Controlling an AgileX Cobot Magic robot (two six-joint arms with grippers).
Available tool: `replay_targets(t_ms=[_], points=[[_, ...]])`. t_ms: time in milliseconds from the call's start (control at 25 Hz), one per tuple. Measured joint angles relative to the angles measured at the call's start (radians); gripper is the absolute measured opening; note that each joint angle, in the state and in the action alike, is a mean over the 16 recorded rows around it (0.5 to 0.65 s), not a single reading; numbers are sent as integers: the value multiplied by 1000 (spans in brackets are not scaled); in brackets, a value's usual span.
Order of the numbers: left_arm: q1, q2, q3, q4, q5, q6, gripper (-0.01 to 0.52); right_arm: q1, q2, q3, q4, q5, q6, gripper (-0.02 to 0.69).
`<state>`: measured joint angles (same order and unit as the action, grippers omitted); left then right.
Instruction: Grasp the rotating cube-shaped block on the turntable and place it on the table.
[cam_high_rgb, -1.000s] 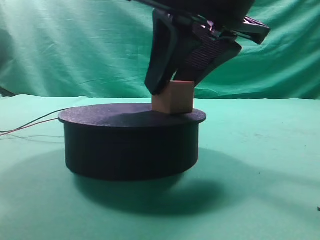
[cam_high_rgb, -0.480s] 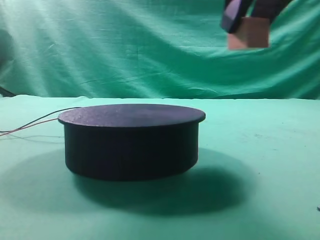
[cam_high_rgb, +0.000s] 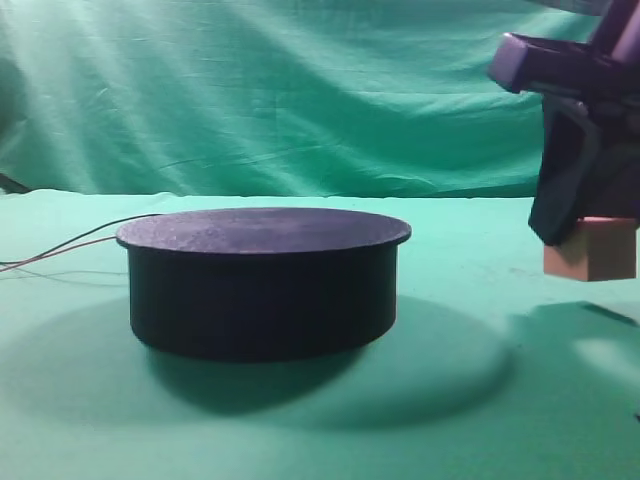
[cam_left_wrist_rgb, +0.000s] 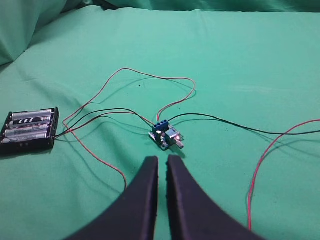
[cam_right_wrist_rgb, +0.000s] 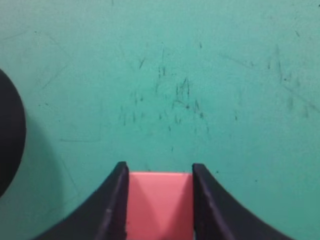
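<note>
R gripper (cam_right_wrist_rgb: 159, 200) clamped on cube-shaped block (cam_high_rgb: 591, 248), jaws block-wide, low over table (cam_high_rgb: 470, 420) at 3 o'clock of turntable (cam_high_rgb: 262, 280). L gripper (cam_left_wrist_rgb: 161, 165) nearly shut, empty. Risk: release too high, block bounces/rolls; contact unclear.

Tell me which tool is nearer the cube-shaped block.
Right. The right tool has the cube-shaped block between its fingers; the left tool hovers over a small circuit board, with no block in its view.
</note>
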<state>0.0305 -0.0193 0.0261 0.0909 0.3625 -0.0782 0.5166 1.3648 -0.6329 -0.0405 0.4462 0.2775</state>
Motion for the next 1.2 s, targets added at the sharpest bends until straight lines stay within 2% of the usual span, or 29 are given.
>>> replay_targets(t_ms=[160, 400, 520, 920, 1200], points=[[0, 0, 0, 0, 0, 0, 0, 0, -106, -2, 3, 103, 8, 225], [0, 0, 0, 0, 0, 0, 0, 0, -294, 9, 9, 235, 22, 60], [0, 0, 0, 0, 0, 0, 0, 0, -378, 18, 7, 272, 26, 12], [0, 0, 0, 0, 0, 0, 0, 0, -543, 38, -30, 293, 16, 0], [0, 0, 0, 0, 0, 0, 0, -50, -623, 60, -51, 267, -52, 0]])
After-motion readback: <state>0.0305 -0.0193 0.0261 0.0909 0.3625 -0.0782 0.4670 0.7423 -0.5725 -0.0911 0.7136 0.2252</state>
